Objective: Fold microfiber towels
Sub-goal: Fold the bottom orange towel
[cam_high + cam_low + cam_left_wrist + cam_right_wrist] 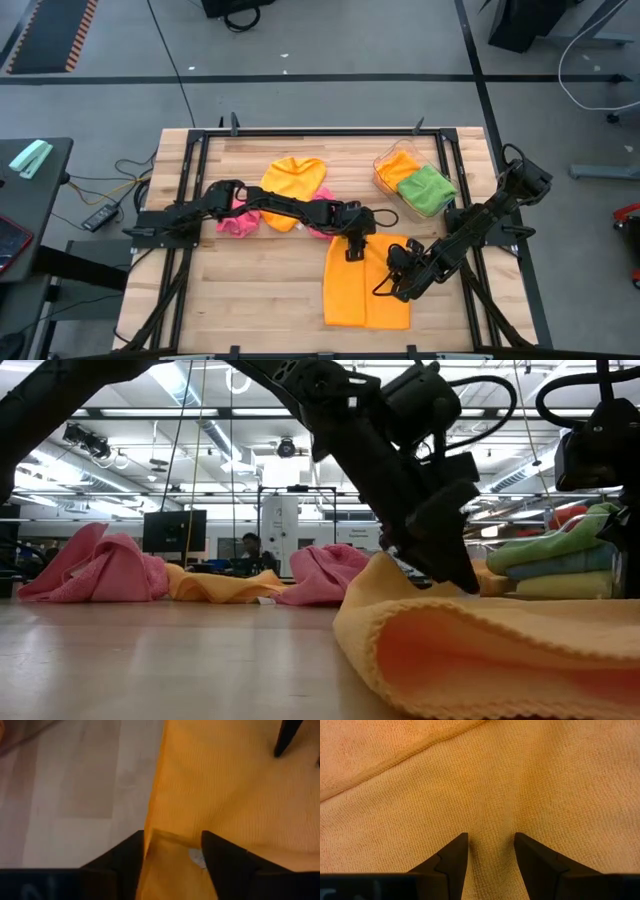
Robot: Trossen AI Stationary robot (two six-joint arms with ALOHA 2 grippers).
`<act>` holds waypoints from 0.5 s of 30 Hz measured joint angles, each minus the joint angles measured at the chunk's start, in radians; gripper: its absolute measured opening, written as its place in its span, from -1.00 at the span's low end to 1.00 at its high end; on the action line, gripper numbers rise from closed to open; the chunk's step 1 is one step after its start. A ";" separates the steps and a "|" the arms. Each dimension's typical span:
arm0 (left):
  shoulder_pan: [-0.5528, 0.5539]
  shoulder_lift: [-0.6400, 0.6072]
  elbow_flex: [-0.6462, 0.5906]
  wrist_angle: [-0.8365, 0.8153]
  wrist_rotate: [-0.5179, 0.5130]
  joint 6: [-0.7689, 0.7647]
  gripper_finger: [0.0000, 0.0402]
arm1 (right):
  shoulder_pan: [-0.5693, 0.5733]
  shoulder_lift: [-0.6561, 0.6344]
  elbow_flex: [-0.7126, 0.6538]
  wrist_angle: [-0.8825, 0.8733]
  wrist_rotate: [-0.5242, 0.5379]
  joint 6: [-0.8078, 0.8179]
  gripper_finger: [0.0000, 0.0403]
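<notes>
Orange towel [366,282] lay folded on desk [260,290]; left tool [354,246] released at corner; right tool [398,284] parted, pinning fold.

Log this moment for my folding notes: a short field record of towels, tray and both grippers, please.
work towel: orange towel, folded, flat at the table's front
left gripper: open, at that towel's far edge, edge between its fingers
right gripper: open, pressed down on the same towel
waiting towels: yellow towel and pink towels, crumpled behind the left arm
tray: clear, far right, holding folded orange and green towels
</notes>
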 joint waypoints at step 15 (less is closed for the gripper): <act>-0.004 -0.146 0.002 -0.117 0.222 -0.153 0.14 | -0.011 -0.142 0.012 -0.121 -0.050 -0.007 -0.16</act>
